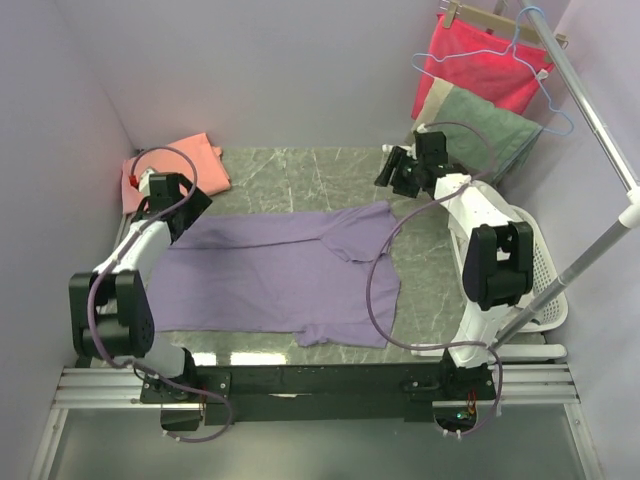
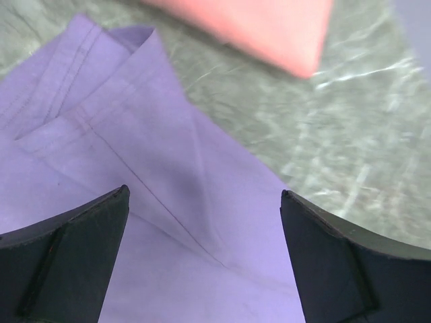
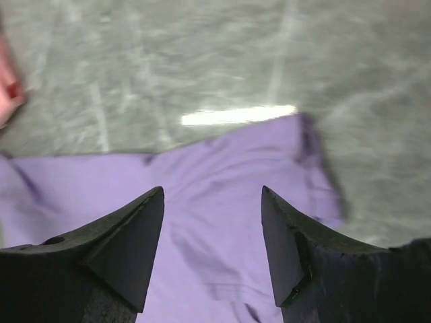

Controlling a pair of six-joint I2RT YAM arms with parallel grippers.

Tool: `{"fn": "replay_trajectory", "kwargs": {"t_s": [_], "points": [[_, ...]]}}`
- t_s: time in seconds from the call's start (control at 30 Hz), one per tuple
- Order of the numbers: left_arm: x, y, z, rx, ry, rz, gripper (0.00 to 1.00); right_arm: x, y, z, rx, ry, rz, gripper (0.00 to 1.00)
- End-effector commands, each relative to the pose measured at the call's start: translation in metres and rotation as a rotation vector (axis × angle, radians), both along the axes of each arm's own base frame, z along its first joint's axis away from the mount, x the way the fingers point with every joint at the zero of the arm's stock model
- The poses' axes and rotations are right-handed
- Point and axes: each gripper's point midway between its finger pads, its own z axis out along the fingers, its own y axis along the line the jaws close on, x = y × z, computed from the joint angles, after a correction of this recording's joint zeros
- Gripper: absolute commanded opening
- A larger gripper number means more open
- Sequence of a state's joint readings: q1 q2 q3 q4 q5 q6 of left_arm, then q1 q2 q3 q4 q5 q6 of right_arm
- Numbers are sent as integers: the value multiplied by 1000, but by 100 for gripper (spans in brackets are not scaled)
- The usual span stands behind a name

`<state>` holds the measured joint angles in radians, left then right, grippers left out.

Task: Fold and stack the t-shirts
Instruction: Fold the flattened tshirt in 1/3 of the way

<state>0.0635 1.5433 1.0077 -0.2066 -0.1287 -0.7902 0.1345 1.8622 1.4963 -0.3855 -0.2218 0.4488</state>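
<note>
Lying spread across the grey counter (image 1: 290,170), the purple t-shirt (image 1: 270,275) has a fold doubled over near its far right side. The pink t-shirt (image 1: 185,160) sits folded at the far left corner, just beyond it. The left jaws stand wide apart over the purple shirt's far left edge, gripping nothing. The right jaws hang apart above its far right corner, also empty.

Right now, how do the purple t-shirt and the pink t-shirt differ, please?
The purple t-shirt lies spread across the table; the pink t-shirt sits folded compactly at its far-left corner. The purple t-shirt covers far more surface than the pink t-shirt. Both lie flat.
</note>
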Motion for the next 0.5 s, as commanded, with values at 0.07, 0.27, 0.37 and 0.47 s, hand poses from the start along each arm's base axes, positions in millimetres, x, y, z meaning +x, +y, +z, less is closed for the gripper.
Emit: {"fn": "replay_trajectory", "kwargs": {"t_s": [0.07,0.27,0.37,0.47], "points": [[-14,7,26,42,-49,39,99,-17,61,-14,53,23,214,66],[6,-8,19,-11,-76,-40,99,-7,87,-35,69,70,253,66],[18,-15,-1,-40,-34,-70,99,0,87,-48,64,101,239,66],[29,-19,-15,-67,-18,-82,99,4,87,-60,57,139,228,66]]}}
